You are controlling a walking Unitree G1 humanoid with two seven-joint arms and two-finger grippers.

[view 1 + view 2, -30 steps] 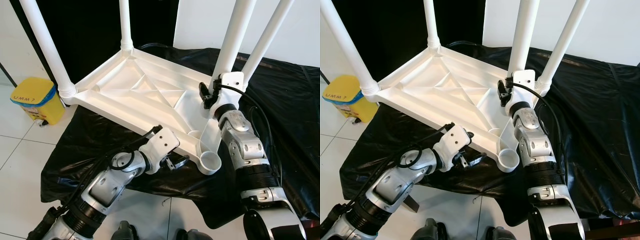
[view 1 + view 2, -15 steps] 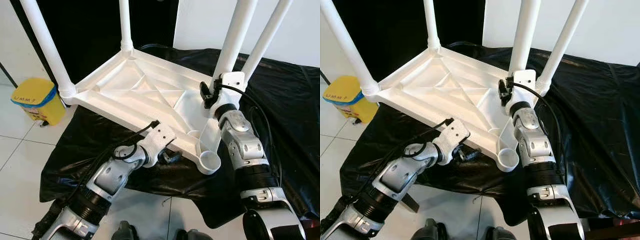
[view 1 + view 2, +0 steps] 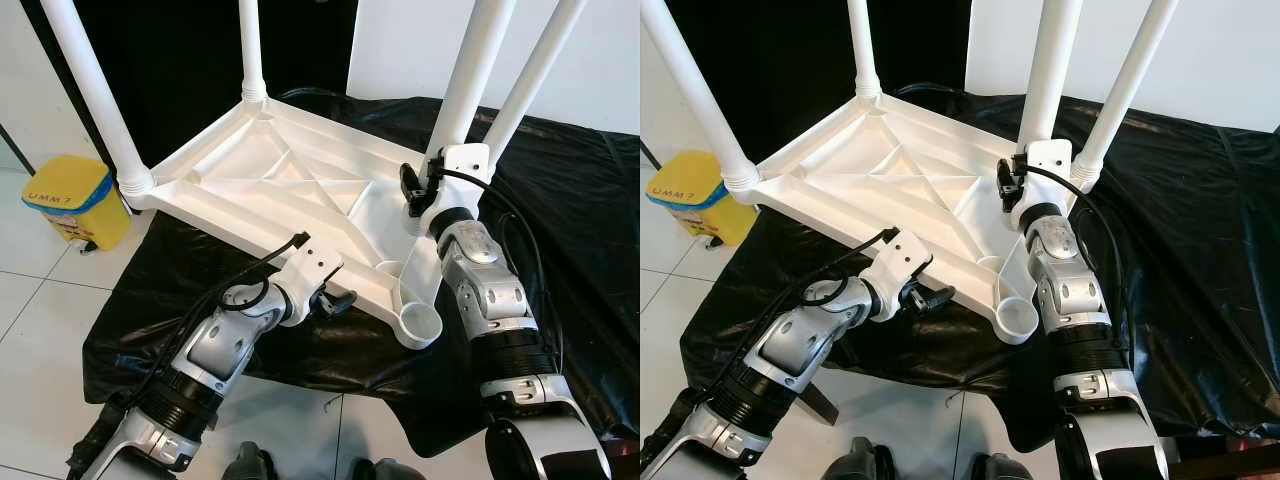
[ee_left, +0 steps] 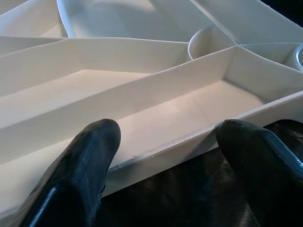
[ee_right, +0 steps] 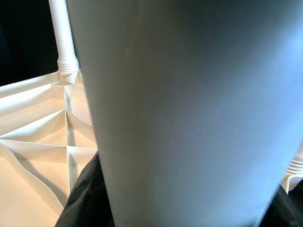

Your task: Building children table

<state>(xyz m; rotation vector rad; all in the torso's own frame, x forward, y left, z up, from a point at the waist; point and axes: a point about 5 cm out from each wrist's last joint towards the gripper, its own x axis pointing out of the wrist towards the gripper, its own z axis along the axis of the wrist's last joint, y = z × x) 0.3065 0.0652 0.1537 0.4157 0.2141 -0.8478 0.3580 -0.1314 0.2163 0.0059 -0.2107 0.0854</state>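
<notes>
A: What is the piece itself like?

B: A white moulded plastic table top, upside down on a crinkled black plastic sheet spread over the tiled floor. Its underside is ribbed, thin walls dividing it into triangular and long trough-like pockets. Smooth round white legs stand up from three corners, and the nearest corner ends in an open round socket.

A: And the end effectors?

B: The left end effector sits at the near edge of the top, its two rounded black fingers spread apart and released, either side of the rim wall where plastic meets sheet. The right end effector is up against a fourth loose leg; its wrist view has that pale tube right between dark fingers, so it is clenched on it.

A: Room around?

B: A yellow bin stands well apart on the left; the sheet lies bare to the right.
</notes>
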